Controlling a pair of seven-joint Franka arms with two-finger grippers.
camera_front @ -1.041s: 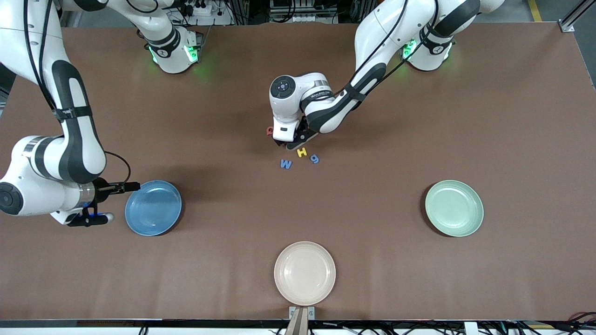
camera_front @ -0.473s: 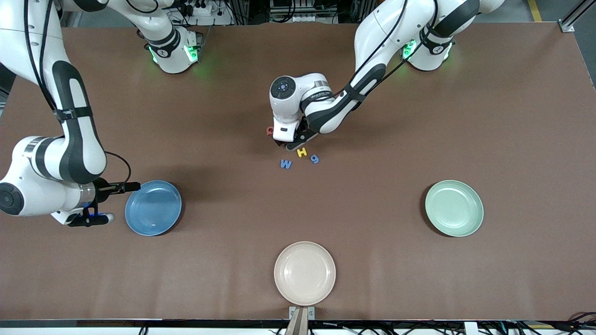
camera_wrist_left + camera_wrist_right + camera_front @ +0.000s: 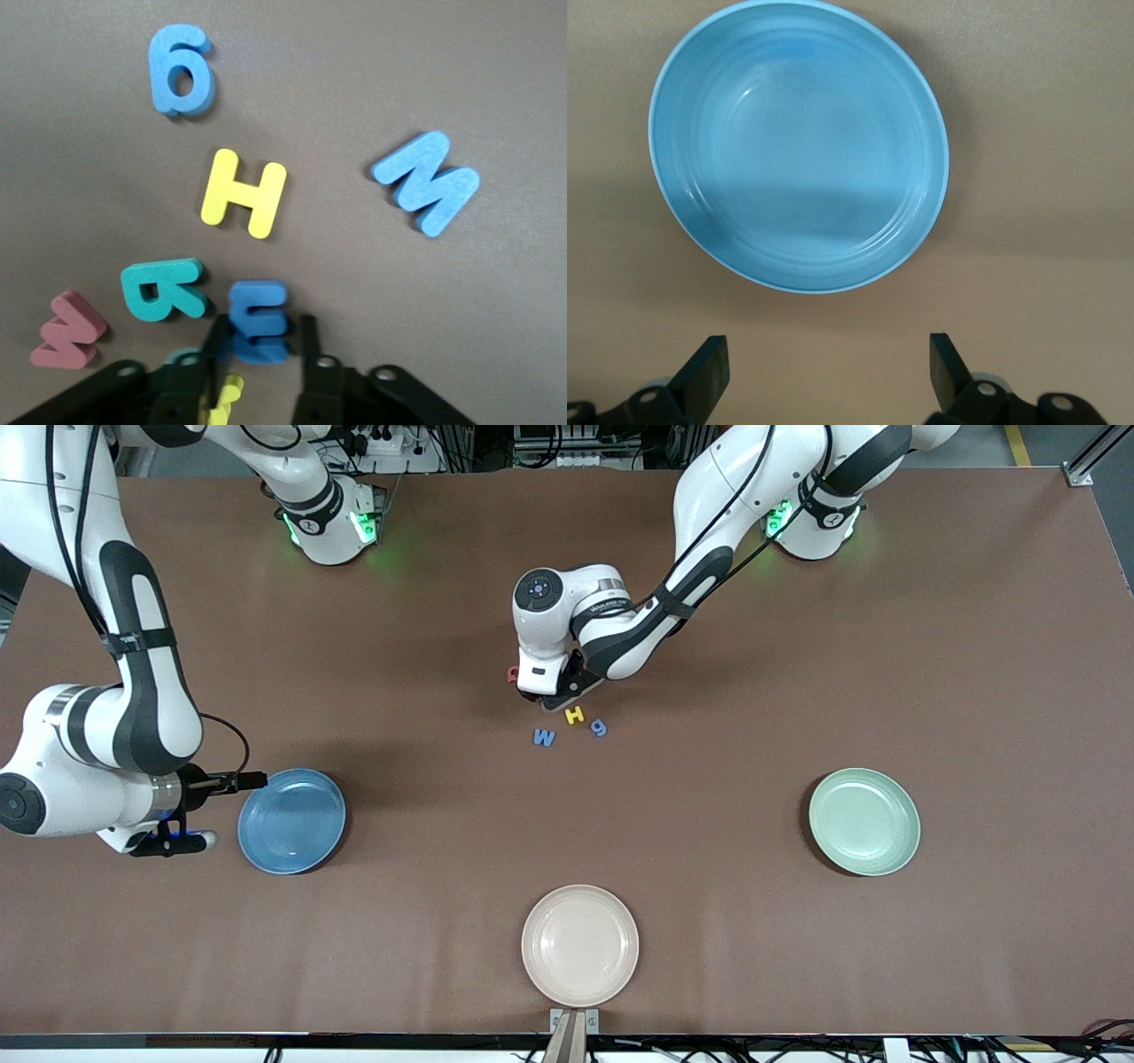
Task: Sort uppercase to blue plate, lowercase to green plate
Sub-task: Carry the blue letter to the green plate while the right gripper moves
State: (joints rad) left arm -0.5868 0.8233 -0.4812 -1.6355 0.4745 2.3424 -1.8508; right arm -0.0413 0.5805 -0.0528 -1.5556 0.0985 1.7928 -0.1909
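Where the two white robot arms reach out from their bases, a wide brown table (image 3: pixel 797 646) fills the front view. The right arm waits low at its own end of the table. The right gripper (image 3: pixel 826 359) hangs just beside the blue plate (image 3: pixel 292 821), and its fingers (image 3: pixel 709 367) stand wide apart with nothing between them. The left arm bends down to the middle of the table, where the left gripper (image 3: pixel 261 323) sits on a cluster of foam letters.

Three round plates lie well apart. The blue plate is toward the right arm's end and the green plate (image 3: pixel 864 821) is toward the left arm's end. A cream plate (image 3: pixel 580 945) lies between them, nearest the front camera.

The letters are small and flat, and all of them rest on the bare table, well apart from every plate. In the left wrist view, the left gripper's two black fingers (image 3: pixel 217 341) are closing around the blue m (image 3: pixel 259 320). The teal-green R (image 3: pixel 162 290) lies just beside it, and the red w (image 3: pixel 66 329) is next to that. The yellow H (image 3: pixel 574 715), the blue M (image 3: pixel 544 737) and the blue g (image 3: pixel 599 728) lie slightly nearer the front camera than the gripper. A yellow letter (image 3: pixel 226 398) is mostly hidden under the gripper. A red letter (image 3: pixel 512 675) peeks out beside the gripper's body, too covered to read.
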